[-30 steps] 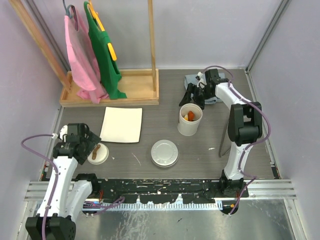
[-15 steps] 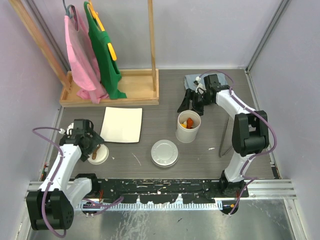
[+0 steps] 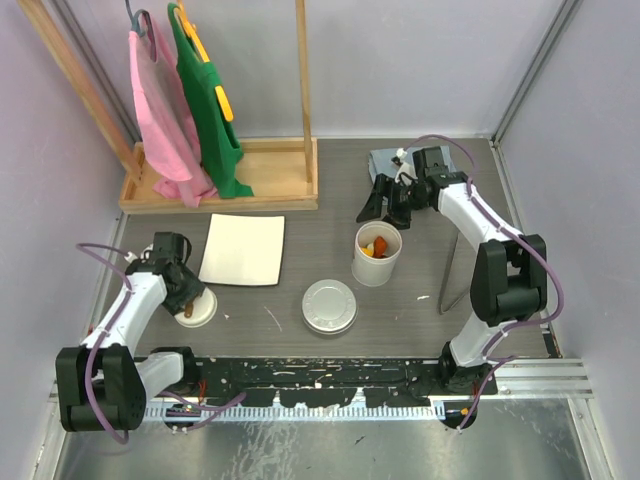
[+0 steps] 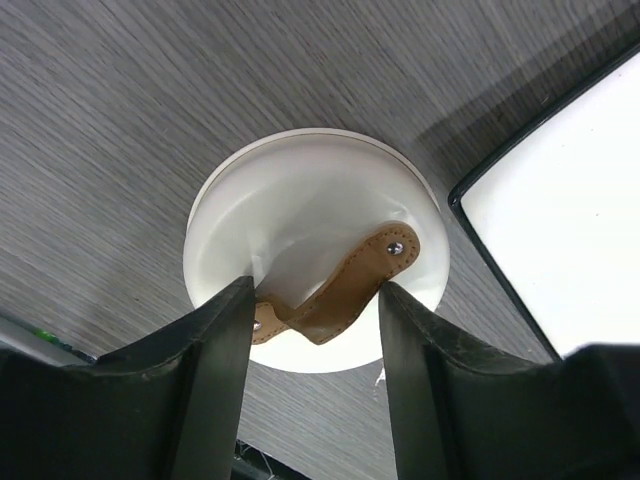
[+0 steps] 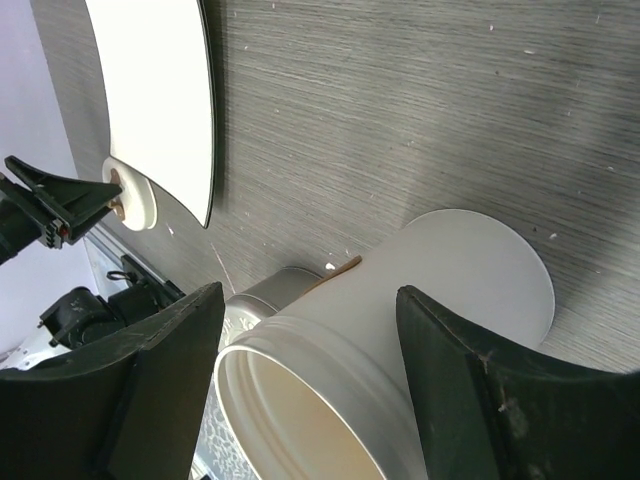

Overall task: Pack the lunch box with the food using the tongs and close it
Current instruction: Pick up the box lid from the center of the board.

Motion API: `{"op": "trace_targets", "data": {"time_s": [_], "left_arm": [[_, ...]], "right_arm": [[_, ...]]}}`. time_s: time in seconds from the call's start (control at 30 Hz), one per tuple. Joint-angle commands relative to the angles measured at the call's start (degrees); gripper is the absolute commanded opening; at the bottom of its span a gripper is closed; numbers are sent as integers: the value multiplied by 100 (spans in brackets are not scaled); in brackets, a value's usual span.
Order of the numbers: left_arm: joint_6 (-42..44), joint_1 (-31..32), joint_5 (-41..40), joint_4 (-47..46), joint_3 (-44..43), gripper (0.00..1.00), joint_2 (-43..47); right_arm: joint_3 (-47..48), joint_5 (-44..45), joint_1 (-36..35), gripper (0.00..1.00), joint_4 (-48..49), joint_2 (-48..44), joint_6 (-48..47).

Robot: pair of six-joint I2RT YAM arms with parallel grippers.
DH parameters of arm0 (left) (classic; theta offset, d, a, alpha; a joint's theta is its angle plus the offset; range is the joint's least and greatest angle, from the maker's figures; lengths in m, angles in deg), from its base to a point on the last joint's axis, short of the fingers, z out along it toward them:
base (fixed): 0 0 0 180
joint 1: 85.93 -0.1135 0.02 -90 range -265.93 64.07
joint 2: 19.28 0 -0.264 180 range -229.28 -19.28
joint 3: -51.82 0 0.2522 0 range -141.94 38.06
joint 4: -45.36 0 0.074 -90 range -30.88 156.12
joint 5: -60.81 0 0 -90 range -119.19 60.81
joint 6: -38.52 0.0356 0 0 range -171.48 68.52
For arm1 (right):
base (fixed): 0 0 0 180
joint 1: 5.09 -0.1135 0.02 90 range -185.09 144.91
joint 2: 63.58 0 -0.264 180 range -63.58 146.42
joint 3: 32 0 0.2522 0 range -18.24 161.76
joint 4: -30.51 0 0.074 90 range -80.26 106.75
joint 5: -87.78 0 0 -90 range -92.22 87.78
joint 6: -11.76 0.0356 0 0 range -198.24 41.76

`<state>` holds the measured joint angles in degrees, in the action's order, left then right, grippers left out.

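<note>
Top external view: white tub (image 3: 378,255) stands upright on the tabletop (image 3: 300,215), uncovered, with orange and red food pieces (image 3: 377,247) inside. Right tool (image 5: 310,297) hangs just behind the tub, fingers spread wide, gripping nothing. White lid (image 4: 300,210) lies well left of the tub, nearer the arm bases. Left tool (image 4: 312,290) sits over it, fingers flanking the brown handle (image 4: 340,290), one touching its end; cannot tell whether it is clamped. Steel tin (image 3: 329,305) is near the tub's front-left, tongs (image 3: 448,272) lie to the tub's right, and the white plate (image 3: 243,249) is to its left.
</note>
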<state>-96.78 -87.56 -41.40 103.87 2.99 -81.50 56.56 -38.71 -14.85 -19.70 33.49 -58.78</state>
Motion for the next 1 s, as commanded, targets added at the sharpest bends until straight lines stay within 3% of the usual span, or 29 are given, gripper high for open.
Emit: {"op": "trace_targets", "data": {"time_s": [0.0, 0.23, 0.43, 0.73, 0.97], "left_arm": [[46, -30, -97, -222, -72, 47, -87], [82, -29, -56, -293, -18, 18, 58], [135, -30, 34, -254, -17, 0, 282], [143, -26, 588, 680, -787, 0, 981], [246, -6, 1266, 1514, -1785, 0, 1450]], "right_arm": [[-78, -22, -15, 75, 67, -442, 50], [-311, 149, -17, 75, 50, -676, 22], [-411, 321, -15, 75, -28, -848, -17], [-485, 1344, 64, 77, -188, -1360, 13], [-859, 592, 229, 77, -113, -1381, 295]]}}
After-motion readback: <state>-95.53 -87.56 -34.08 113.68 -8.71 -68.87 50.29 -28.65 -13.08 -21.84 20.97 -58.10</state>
